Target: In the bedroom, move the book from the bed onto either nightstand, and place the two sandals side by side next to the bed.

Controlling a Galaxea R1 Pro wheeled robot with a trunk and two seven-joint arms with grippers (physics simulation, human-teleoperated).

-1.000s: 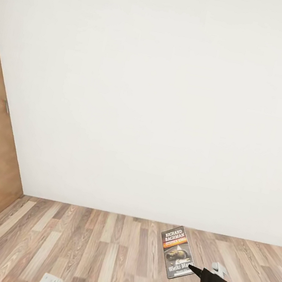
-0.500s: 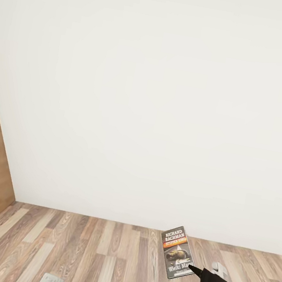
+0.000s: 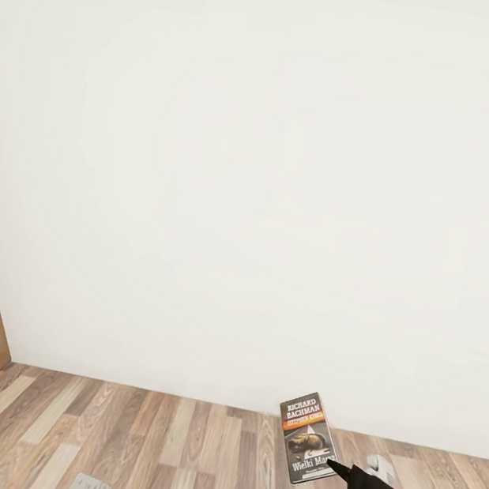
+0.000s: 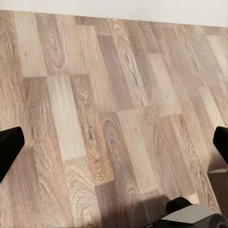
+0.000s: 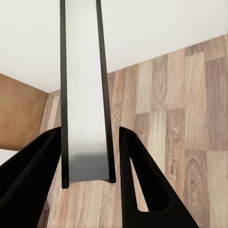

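1. The book (image 3: 306, 438) stands upright between the fingers of the right gripper (image 3: 331, 464), above the wood floor (image 3: 175, 457).
2. The right gripper is closed on its lower edge.
3. The left gripper (image 4: 114, 147) is wide apart, holding nothing, over bare planks.

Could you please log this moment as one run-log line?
right gripper: jaws shut on book | left gripper: open | ahead: white wall

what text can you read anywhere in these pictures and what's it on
"RICHARD BACHMAN": white letters at the top of the book cover, held in the right gripper.
"Wielki Ma...": white title lower on the same cover; the gripper's tip hides the rest.
Orange band under the author's name: print too small to read.
Small line at the cover's bottom: blurred, unreadable.
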